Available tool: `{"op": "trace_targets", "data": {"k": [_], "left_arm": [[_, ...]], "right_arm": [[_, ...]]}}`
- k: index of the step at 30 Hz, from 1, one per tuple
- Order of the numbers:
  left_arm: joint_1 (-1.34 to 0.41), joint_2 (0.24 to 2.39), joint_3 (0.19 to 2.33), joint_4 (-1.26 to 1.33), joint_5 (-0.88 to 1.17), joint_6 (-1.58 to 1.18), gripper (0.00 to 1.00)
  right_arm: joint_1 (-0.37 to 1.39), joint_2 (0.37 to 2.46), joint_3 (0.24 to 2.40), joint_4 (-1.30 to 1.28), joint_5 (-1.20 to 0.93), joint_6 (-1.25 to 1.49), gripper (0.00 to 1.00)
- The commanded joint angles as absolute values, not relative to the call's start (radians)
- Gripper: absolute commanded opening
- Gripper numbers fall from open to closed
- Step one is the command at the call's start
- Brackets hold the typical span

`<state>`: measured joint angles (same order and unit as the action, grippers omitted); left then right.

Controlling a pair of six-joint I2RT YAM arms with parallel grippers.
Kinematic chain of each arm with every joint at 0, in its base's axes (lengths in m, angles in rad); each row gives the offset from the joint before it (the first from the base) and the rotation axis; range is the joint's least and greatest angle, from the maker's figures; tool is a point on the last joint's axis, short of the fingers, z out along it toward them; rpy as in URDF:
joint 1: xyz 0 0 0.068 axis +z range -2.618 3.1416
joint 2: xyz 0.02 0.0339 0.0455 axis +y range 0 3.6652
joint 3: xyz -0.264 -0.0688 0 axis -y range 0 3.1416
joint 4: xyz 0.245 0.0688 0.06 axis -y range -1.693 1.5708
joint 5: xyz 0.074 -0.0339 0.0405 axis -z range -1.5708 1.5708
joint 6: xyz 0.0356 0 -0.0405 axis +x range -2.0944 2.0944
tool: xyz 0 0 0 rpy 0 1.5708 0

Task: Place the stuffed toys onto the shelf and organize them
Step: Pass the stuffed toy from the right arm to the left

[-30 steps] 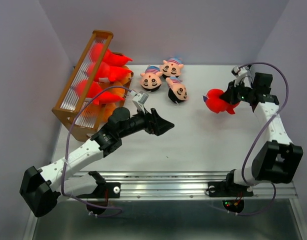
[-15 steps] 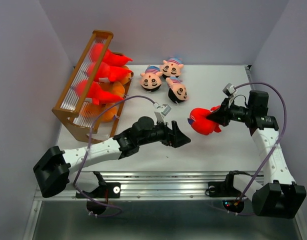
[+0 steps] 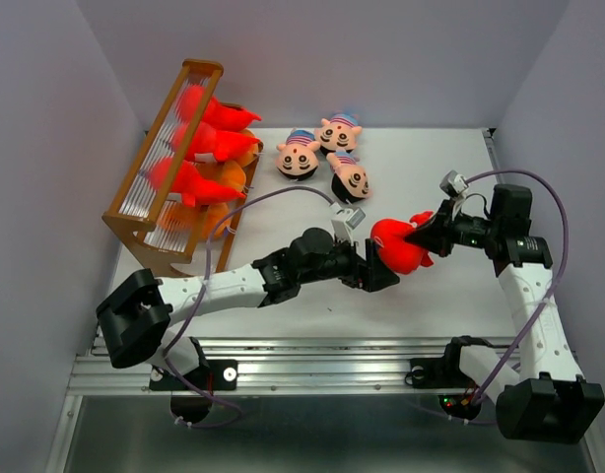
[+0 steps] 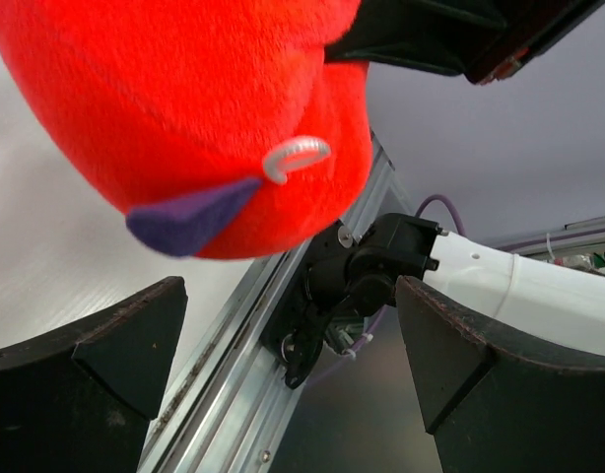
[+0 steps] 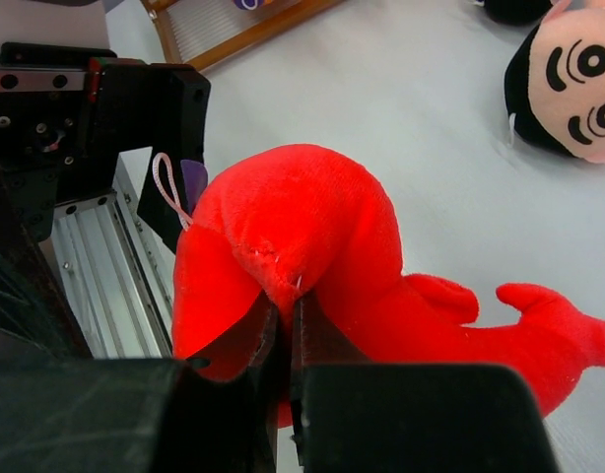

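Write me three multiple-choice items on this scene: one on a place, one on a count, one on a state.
1. Where is the red toy held by the right claw?
A) against the far wall
B) midway across the table, right at the left claw
C) in the near left corner

2. How many doll heads lie on the table?
A) two
B) three
C) five

3. How do the left claw's jaws stand?
A) wide open
B) shut on the toy
C) shut on nothing

Answers:
1 B, the top view shows both claws at the toy.
2 B, three capped heads lie clustered near the far edge.
3 A, its wrist view shows both fingers spread, clear of the toy.
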<state>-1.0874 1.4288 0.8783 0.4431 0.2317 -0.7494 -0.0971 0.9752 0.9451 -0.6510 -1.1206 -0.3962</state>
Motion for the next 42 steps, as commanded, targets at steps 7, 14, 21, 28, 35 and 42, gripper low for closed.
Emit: {"op": "trace_targets", "data": {"k": [7, 14, 21, 28, 35, 42], "left_arm": [[-1.097, 1.473, 0.985, 0.499, 0.204, -0.71, 0.98], [-1.075, 1.528, 1.04, 0.492, 0.25, -0.657, 0.56], [-1.058, 1.545, 1.043, 0.462, 0.273, -0.611, 0.0], [-1.051, 1.458, 0.983, 0.396, 0.247, -0.46, 0.0], [-0.941, 1.323, 0.841, 0.386, 0.377, -0.573, 0.0], [-0.844, 1.191, 0.775, 0.477, 0.526, -0.761, 0.0]], "right_arm": [[-0.092, 0.933, 0.927, -0.753, -1.25, -0.494, 0.01], [-0.083, 0.919, 0.93, -0.816, -1.282, -0.551, 0.06], [-0.083, 0.923, 0.942, -0.879, -1.27, -0.636, 0.15], [-0.083, 0.93, 1.024, -0.933, -1.188, -0.689, 1.0], [-0.083, 0.933, 1.109, -0.972, -1.147, -0.845, 1.0], [-0.083, 0.861, 0.95, -1.126, -1.252, -1.308, 1.0]]}}
